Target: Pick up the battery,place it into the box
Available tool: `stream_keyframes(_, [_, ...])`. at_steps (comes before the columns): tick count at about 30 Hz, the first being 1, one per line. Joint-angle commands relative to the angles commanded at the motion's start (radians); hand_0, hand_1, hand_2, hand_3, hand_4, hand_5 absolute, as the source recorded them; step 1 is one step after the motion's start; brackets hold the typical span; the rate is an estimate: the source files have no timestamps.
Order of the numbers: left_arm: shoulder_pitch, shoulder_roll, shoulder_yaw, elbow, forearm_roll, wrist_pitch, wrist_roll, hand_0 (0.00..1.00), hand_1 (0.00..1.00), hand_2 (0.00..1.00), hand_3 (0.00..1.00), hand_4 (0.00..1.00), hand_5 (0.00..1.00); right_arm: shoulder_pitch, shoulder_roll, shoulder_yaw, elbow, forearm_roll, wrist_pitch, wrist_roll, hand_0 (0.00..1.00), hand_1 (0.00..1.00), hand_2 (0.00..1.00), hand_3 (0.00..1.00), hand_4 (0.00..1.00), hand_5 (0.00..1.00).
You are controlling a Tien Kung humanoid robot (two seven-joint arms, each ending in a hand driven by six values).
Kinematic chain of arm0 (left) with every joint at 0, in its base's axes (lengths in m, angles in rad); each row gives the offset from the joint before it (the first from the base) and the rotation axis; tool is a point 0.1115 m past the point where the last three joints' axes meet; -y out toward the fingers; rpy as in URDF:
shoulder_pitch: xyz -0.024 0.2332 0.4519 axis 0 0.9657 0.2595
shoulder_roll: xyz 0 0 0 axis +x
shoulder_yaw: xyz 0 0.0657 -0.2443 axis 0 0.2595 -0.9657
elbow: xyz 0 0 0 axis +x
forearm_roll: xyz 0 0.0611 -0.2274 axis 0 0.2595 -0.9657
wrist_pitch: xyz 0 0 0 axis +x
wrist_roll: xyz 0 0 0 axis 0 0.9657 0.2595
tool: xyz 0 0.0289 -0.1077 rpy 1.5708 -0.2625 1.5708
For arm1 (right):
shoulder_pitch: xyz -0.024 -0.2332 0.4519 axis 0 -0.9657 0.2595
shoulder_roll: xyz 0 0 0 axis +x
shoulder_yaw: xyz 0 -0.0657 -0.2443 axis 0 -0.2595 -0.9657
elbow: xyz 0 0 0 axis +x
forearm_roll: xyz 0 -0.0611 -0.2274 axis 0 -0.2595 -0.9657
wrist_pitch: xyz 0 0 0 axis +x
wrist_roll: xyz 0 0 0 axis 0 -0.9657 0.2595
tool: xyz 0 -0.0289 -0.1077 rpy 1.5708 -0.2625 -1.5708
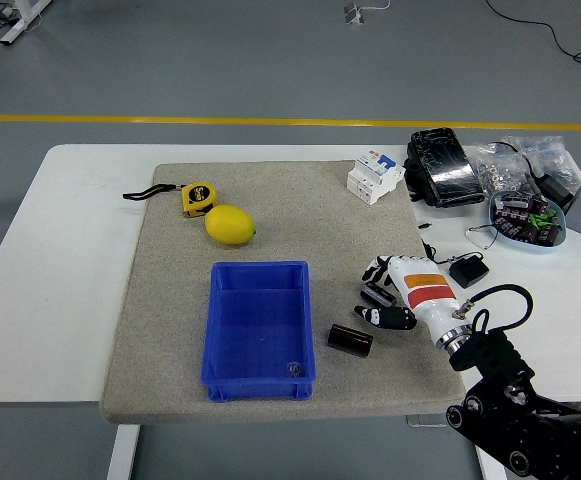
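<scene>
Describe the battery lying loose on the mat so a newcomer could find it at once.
Start at the blue box on the grey mat. Just right of the box's near right corner lies a short black cylinder on its side, the battery, below the right hand. Unlike the second dark cylinder at that hand's fingers, this one lies free and nearer the table edge.
</scene>
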Motion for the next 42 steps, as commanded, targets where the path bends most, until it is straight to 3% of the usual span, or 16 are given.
stream_keyframes(13, [-0.007, -0.001, 0.005, 0.000, -0.007, -0.001, -0.003, 0.566, 0.544, 0.591, 0.573, 0.634, 0.573, 0.012, -0.005, 0.010, -0.032, 0.020, 0.000, 0.010, 0.411, 0.435, 0.450, 0.502, 0.885, 0.254])
stream_keyframes(14, [-0.008, -0.001, 0.006, 0.000, -0.008, -0.001, -0.003, 0.566, 0.543, 0.591, 0.574, 0.632, 0.570, 0.012, -0.005, 0.010, -0.032, 0.020, 0.000, 0.011, 0.366, 0.399, 0.425, 0.466, 0.828, 0.224])
stream_keyframes(25, [-0.011, -0.002, 0.010, 0.000, -0.013, 0.000, -0.005, 0.564, 0.544, 0.592, 0.573, 0.634, 0.573, 0.010, -0.004, -0.001, -0.056, 0.046, 0.012, 0.020, 0.354, 0.387, 0.422, 0.461, 0.821, 0.225])
stream_keyframes(32, [-0.012, -0.002, 0.011, 0.000, -0.016, 0.000, -0.005, 0.565, 0.546, 0.592, 0.573, 0.634, 0.572, 0.008, -0.005, 0.000, -0.053, 0.046, 0.002, 0.030, 0.292, 0.355, 0.406, 0.440, 0.787, 0.226])
stream_keyframes(42, [-0.012, -0.001, 0.013, 0.000, -0.018, -0.001, -0.006, 0.566, 0.545, 0.592, 0.573, 0.634, 0.571, 0.008, -0.007, 0.009, -0.044, 0.042, 0.002, 0.034, 0.278, 0.342, 0.399, 0.433, 0.762, 0.225])
